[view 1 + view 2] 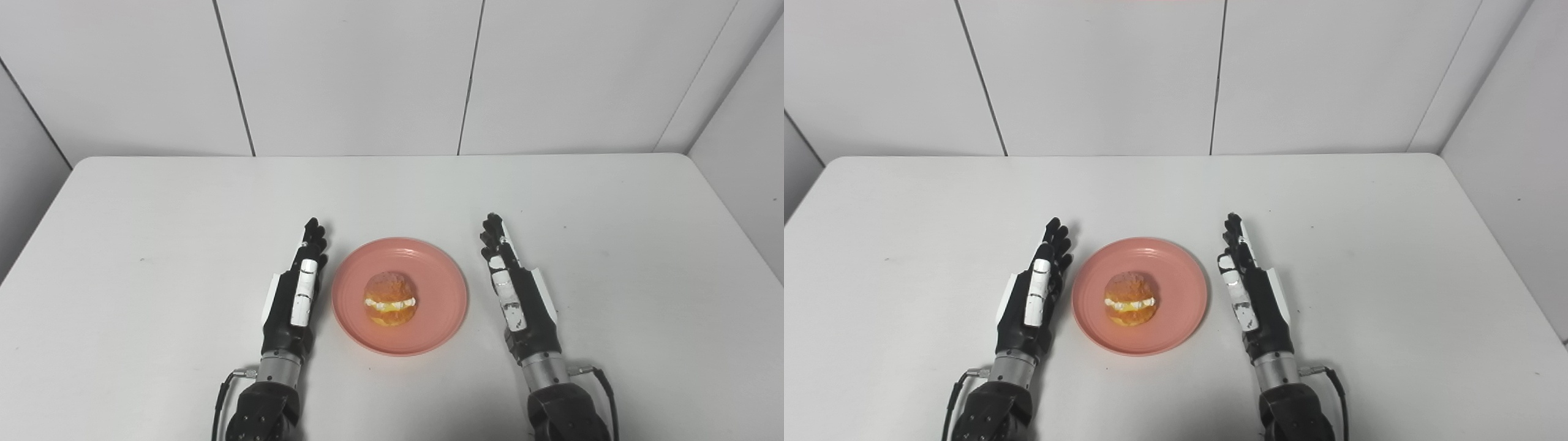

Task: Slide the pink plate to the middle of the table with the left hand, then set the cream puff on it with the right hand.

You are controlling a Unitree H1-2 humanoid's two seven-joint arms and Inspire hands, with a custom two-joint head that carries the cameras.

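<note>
i see the pink plate [429, 275], round and smooth with a shallow raised rim, sitting midway between the table's [153, 233] left and right edges, nearer its front edge. the cream puff [390, 298] rests at the plate's centre, a golden, rough-crusted bun split by a pale cream band. my left hand [294, 294] and right hand [517, 291] flank the plate, each held flat with straight fingers, holding nothing, just clear of the rim.
</note>
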